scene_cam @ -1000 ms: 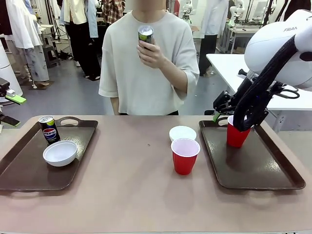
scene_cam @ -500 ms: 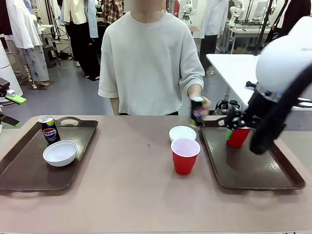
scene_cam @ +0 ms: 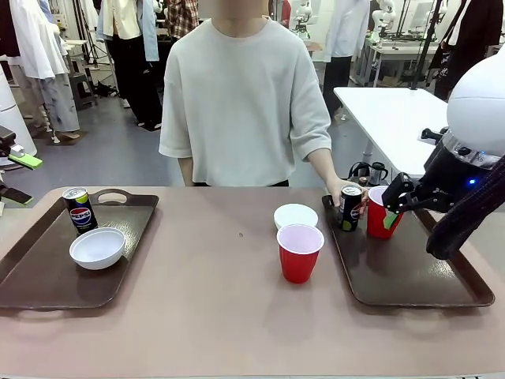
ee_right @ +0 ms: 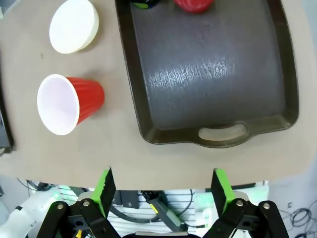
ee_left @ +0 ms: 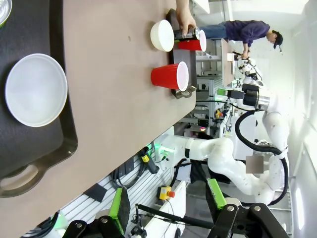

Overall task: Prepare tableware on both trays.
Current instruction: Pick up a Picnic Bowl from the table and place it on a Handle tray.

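In my right wrist view the top edge cuts off the red cup (ee_right: 194, 4) and the Pepsi can (ee_right: 143, 3) at the far end of the right tray (ee_right: 213, 74). From the front, my right hand (scene_cam: 392, 207) covers part of that cup's side.

On the table (scene_cam: 205, 316) stand two brown trays (scene_cam: 39, 284) (scene_cam: 410, 268), two red cups (scene_cam: 300, 253) (scene_cam: 381, 217), two white bowls (scene_cam: 97, 247) (scene_cam: 295, 215) and two black cans (scene_cam: 79, 209) (scene_cam: 350, 207), one tray at each end of the table.
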Robot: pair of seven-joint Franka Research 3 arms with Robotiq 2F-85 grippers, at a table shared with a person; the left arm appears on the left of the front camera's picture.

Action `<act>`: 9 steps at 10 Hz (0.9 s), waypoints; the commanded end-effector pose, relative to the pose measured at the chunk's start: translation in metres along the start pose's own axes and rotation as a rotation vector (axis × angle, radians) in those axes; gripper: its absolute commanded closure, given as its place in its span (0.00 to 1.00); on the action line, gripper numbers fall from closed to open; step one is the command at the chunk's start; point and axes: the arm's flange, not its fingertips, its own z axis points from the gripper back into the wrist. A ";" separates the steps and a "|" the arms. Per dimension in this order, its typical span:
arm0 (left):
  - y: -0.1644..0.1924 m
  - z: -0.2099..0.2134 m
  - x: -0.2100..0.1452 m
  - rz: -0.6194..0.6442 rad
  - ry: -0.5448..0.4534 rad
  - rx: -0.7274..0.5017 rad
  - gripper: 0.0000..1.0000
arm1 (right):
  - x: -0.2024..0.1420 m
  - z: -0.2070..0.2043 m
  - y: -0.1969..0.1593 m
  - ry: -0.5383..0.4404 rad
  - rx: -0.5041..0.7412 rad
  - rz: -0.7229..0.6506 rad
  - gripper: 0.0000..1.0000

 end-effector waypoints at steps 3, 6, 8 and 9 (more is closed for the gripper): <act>0.000 0.001 -0.001 -0.013 -0.001 -0.010 0.18 | 0.006 -0.026 0.000 0.002 -0.001 -0.064 0.00; 0.000 0.001 -0.001 -0.013 -0.001 -0.010 0.18 | 0.038 -0.038 0.037 -0.015 -0.011 -0.098 0.00; 0.000 0.001 -0.001 -0.013 -0.001 -0.010 0.18 | 0.061 -0.052 0.069 -0.007 -0.008 -0.118 0.00; 0.000 0.001 -0.001 -0.013 -0.001 -0.010 0.18 | 0.075 -0.059 0.085 -0.016 0.010 -0.142 0.00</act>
